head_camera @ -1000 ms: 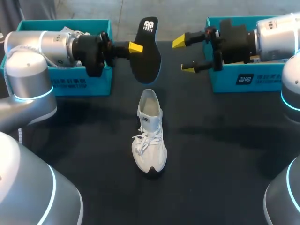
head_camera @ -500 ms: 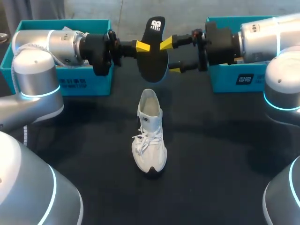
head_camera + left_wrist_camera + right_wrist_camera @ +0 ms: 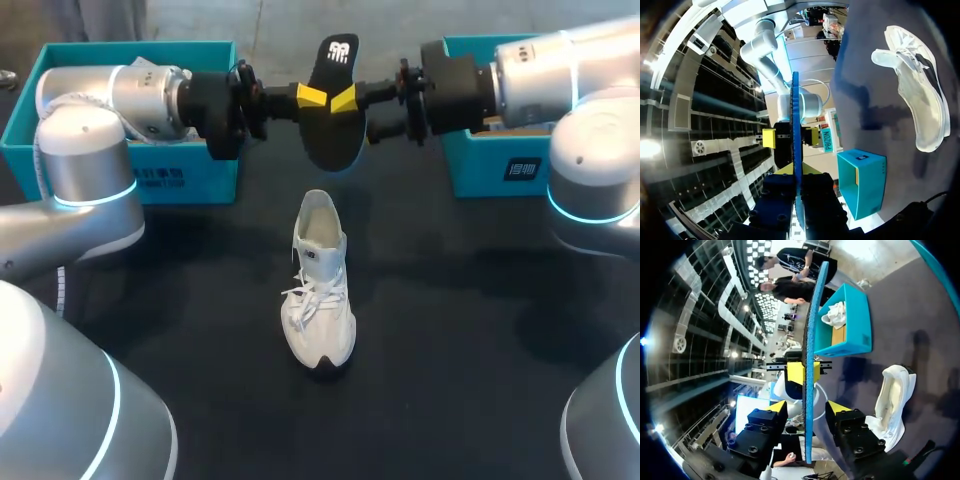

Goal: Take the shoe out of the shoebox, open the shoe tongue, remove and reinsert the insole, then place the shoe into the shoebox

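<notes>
My left pincer (image 3: 312,97) pinches the black insole (image 3: 337,110) in the air, beyond the white shoe (image 3: 320,290), which stands on the table. My right pincer (image 3: 807,407) is spread on both sides of the insole. I think it should close only when well centred, before the left one lets go. In the head view its lower finger is hidden behind the insole.

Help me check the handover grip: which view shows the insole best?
The head view: the insole shows its broad dark face, raised between the left gripper and the right gripper. Both wrist views catch it only edge-on, as a thin blue strip running out ahead of the camera.
</notes>
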You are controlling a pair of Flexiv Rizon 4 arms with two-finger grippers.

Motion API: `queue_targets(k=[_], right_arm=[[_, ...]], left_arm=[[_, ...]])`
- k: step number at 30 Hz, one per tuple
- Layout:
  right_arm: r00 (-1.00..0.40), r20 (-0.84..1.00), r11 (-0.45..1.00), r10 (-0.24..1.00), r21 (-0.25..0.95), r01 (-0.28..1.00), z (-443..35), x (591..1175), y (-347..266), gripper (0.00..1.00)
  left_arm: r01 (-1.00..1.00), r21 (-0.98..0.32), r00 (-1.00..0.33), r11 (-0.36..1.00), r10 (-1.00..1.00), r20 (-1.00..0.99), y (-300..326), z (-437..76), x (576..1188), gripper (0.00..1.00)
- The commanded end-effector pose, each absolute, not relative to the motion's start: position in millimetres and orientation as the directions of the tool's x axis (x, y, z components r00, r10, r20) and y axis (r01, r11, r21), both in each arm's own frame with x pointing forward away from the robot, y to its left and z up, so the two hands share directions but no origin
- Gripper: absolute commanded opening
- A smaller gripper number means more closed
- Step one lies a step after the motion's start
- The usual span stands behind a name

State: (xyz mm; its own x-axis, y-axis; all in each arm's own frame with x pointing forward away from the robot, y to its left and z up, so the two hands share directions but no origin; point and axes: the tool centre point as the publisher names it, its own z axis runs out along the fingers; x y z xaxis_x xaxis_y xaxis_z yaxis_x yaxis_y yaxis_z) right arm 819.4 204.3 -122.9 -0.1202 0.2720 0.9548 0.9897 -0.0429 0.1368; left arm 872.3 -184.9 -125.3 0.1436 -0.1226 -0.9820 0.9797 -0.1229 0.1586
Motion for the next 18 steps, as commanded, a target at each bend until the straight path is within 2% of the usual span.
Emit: queue_targets(k=[1,15,18], right_arm=[[-0.119,0.955,-0.042,0.271,0.136,0.990,-124.5,821.8,208.3,0.45],[-0.123,0.955,-0.054,0.269,0.142,0.988,-125.8,828.2,210.0,0.36],[-0.123,0.955,-0.054,0.269,0.142,0.988,-125.8,828.5,210.1,0.28]], left_arm=[[0.980,0.155,0.139,-0.125,-0.131,-0.982,-186.7,-124.9,871.4,0.00],[0.979,0.155,0.135,-0.133,-0.147,-0.980,-185.7,-122.5,866.4,0.00],[0.979,0.155,0.135,-0.131,-0.149,-0.980,-185.5,-122.4,865.9,0.00]])
